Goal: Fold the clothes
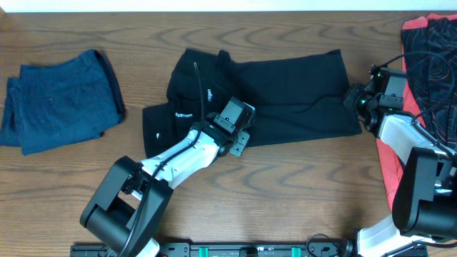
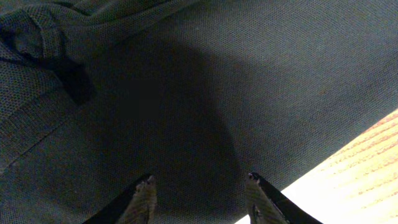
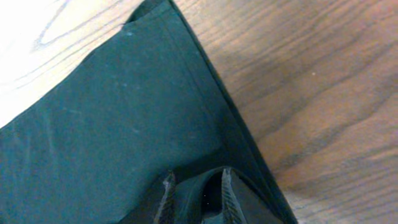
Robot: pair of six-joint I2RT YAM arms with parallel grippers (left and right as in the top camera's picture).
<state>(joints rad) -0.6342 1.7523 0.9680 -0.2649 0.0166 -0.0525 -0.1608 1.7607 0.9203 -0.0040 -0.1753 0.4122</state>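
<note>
The black trousers lie folded across the middle of the table, with a small white logo near their left end. My left gripper hovers over their front edge. In the left wrist view it is open, with only flat black cloth beneath the fingers. My right gripper is at the trousers' right end. In the right wrist view it is slightly open, with a raised fold of the black cloth arched between its fingers.
A folded dark blue garment lies at the far left. A red-and-black patterned piece lies at the right edge, partly under the right arm. Bare wooden table shows beside the trousers' corner and along their front edge.
</note>
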